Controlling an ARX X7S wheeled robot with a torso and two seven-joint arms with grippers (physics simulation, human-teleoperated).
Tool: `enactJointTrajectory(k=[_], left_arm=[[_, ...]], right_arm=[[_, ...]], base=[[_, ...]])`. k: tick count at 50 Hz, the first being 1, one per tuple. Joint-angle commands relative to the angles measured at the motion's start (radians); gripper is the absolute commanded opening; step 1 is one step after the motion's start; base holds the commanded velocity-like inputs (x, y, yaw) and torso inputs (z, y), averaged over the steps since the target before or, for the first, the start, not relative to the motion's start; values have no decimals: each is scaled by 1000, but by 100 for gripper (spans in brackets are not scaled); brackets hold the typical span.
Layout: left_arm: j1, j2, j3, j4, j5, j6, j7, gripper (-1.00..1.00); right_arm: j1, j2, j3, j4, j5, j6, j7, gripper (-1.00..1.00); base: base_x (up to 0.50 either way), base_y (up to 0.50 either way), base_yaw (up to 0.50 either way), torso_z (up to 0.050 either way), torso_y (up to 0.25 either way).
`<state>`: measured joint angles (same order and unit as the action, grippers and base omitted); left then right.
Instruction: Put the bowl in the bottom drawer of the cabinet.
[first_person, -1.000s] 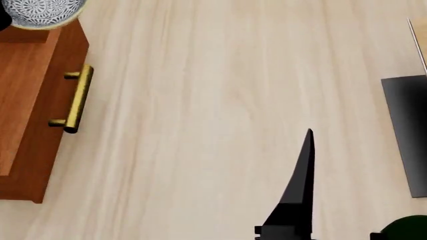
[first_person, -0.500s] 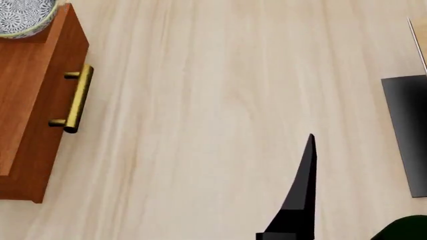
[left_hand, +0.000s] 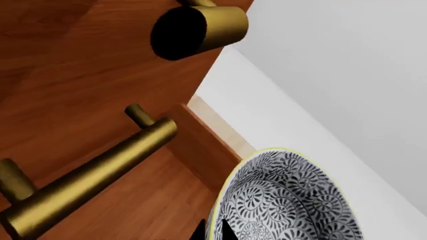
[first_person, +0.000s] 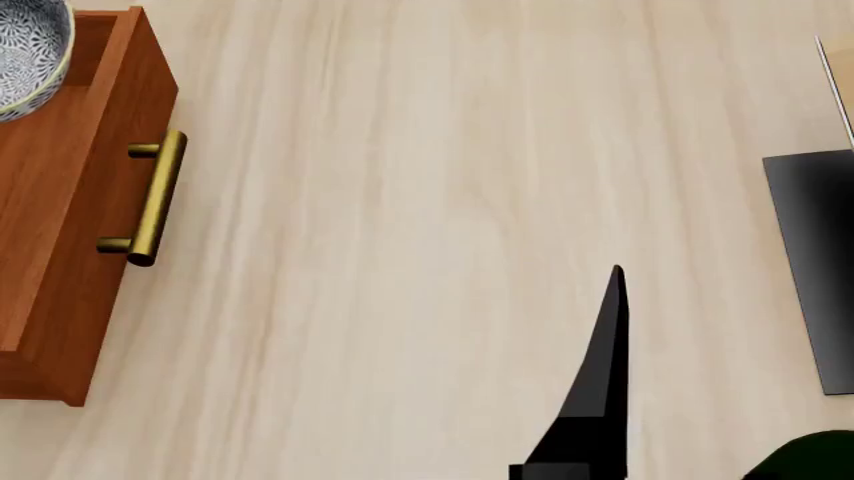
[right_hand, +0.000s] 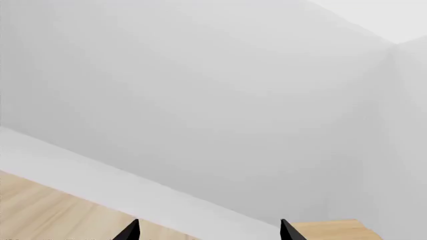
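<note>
Bowl (first_person: 30, 52) sits at the far left edge of the head view, only partly in frame, its patterned blue-grey inside and pale rim showing above the open reddish-brown bottom drawer (first_person: 80, 220). From this view it cannot be told whether the bowl touches the drawer's floor or hangs over it. The drawer stands pulled out from the cabinet (left_hand: 80, 65) over the pale wood table (first_person: 454, 200), its brass bar handle (first_person: 154, 198) on the front face. In the left wrist view the bowl (left_hand: 293, 200) fills the near corner, tilted, with a dark finger tip (left_hand: 223, 231) of the left gripper at its rim; the fingers themselves are almost wholly out of frame, so how far they stand apart and whether they grip the bowl cannot be told. Same view shows two brass handles on the cabinet front, one seen along its length (left_hand: 93, 177) and another seen end-on (left_hand: 197, 31). Right gripper (right_hand: 208, 230) shows two dark fingertips set well apart with nothing between them, facing a white wall. In the head view a dark finger (first_person: 594, 390) of the right arm points up over bare table. Dark flat panel (first_person: 817, 270) lies at the right edge.
</note>
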<state>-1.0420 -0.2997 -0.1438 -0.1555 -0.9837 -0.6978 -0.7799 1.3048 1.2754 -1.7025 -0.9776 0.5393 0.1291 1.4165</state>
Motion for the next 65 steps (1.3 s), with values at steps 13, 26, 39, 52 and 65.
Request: enactJointTrajectory(k=[13, 26, 39, 52, 65], left_arm=[[79, 2, -21, -149, 90, 148, 40, -100], [119, 25, -9, -253, 130, 210, 75, -100], [145, 49, -4, -390, 152, 259, 121, -100], [153, 48, -6, -397, 149, 258, 114, -100], [166, 47, -2, -328, 131, 242, 103, 100]], right_arm=[[-3, 12, 6, -23, 9, 17, -5, 100], [-16, 20, -1, -40, -3, 21, 4, 100], [-16, 20, -1, -47, -1, 24, 8, 100], [-21, 15, -3, -48, -2, 25, 15, 100], [-18, 9, -2, -44, 2, 23, 11, 100]], base=[[0, 0, 0, 0, 0], [0, 0, 0, 0, 1], [2, 2, 1, 0, -2], [3, 3, 3, 0, -6], [3, 3, 2, 0, -5]])
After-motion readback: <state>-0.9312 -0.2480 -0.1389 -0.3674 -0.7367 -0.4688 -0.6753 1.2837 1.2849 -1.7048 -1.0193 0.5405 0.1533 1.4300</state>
